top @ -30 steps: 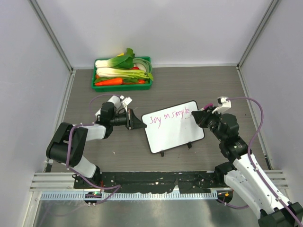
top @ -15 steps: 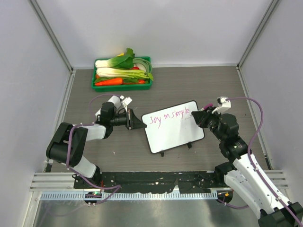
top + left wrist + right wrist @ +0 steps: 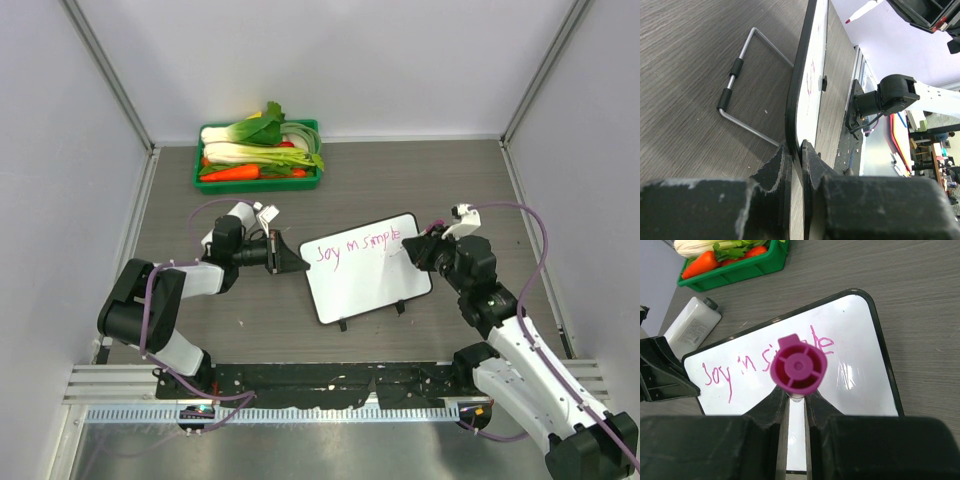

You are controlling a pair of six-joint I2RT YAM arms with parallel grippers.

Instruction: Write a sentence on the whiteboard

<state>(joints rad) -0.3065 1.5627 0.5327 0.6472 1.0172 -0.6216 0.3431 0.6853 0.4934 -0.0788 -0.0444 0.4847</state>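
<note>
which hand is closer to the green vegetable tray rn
Left. The left hand clamps the left edge of the whiteboard, in front of the green vegetable tray. The right hand, holding a pink marker, is at the board's right edge, farther off.

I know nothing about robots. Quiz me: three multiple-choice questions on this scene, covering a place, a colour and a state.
1. Where is the green plastic vegetable tray? A far left of the table; B by the right arm; C at the near edge.
2. The handwritten sentence on the small glossy white whiteboard is: A blue; B pink-magenta; C black.
3. The left gripper is: A open; B holding a carrot; C shut on the whiteboard.
Answers: A, seen far left from above; B, pink letters; C, jaws pinch its edge.
</note>
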